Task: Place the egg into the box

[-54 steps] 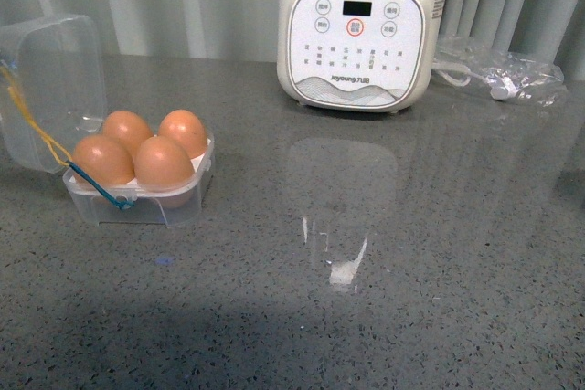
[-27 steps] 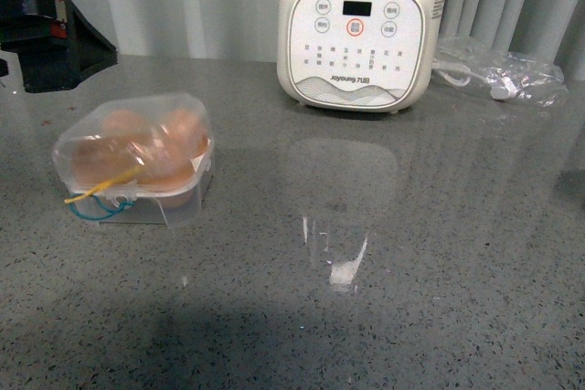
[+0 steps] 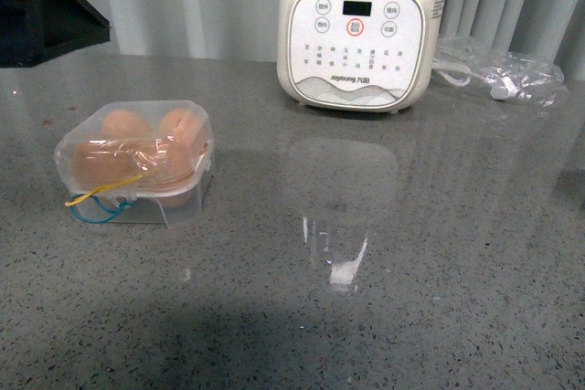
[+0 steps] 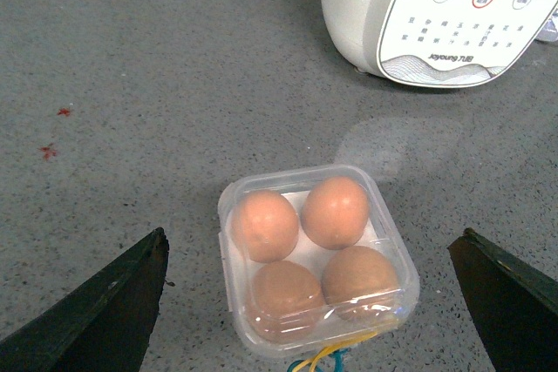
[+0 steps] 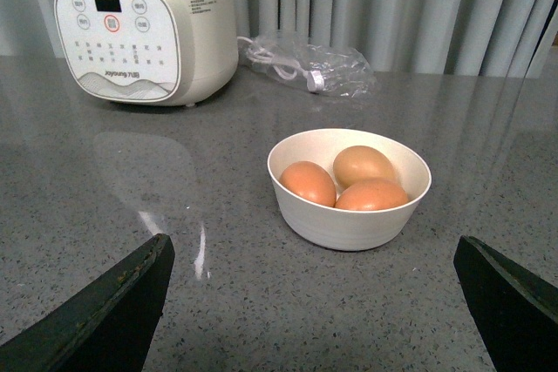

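Grey counter [image 3: 439, 299]: near and right areas bare. White appliance [image 3: 361, 29]: far centre. Box [image 3: 137, 171]: left, lid shut over four eggs [image 4: 335, 211]. Bowl [image 5: 349, 224]: three eggs. Left gripper [image 4: 309, 302], right gripper [image 5: 309, 302]: fingers spread wide, holding nothing.

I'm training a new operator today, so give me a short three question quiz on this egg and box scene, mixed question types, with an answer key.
1. True or false: the lid of the box is open.
2. How many eggs lie in the bowl in the right wrist view?
A) two B) three C) four
3. Fill in: the left gripper hangs above the box with its fingers ____.

Key:
1. False. The clear lid is down over four eggs.
2. B, three.
3. Open. The fingers stand wide on either side of the box, not touching it. The right gripper is open too, empty, facing the bowl.
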Available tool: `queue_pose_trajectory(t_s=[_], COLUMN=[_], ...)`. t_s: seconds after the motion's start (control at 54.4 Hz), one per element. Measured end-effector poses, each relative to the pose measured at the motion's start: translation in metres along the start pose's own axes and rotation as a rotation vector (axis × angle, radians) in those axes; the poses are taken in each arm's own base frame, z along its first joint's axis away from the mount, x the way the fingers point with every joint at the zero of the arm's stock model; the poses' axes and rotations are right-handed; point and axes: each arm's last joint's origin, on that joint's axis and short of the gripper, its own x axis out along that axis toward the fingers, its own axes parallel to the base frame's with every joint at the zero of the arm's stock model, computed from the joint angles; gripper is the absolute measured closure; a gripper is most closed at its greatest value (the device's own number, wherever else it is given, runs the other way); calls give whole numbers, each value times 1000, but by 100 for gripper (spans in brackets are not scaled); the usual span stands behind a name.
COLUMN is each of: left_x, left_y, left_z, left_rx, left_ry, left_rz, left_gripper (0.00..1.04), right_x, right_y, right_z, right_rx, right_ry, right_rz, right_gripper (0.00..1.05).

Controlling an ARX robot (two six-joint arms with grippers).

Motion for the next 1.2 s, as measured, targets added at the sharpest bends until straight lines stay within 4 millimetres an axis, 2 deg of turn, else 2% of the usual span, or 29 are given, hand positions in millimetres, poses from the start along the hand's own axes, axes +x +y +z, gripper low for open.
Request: queue_pose_trajectory(t_s=[0.257,0.331,0.496,0.68,0.754,0.827,0.919,1.066,1.158,1.195], left_x=[-42,-61,-89,-106,-106,-107,-107,-107,-108,-109], left_y=[3,4,13,26,24,22,22,21,21,21], left_z=[15,17,17,14,5,-19,-46,-72,-81,-84], left_rx=[74,93,95,78,54,39,29,20,18,17], left_ry=[-40,-49,-65,-68,-188,-270,-267,-253,-257,-257], left_rz=[45,57,94,154,228,229,228,228,227,227], left_gripper=[7,7,7,8,20,38,59,88,102,101], right_x=[0,0,0,0,0,0,0,0,0,0], right_y=[0,0,0,0,0,0,0,0,0,0], right_z=[0,0,0,0,0,0,0,0,0,0], right_rx=[0,0,0,0,0,0,0,0,0,0], right_ry=[0,0,0,0,0,0,0,0,0,0], right_rz=[0,0,0,0,0,0,0,0,0,0], right_gripper=[7,7,7,7,7,7,7,7,7,7])
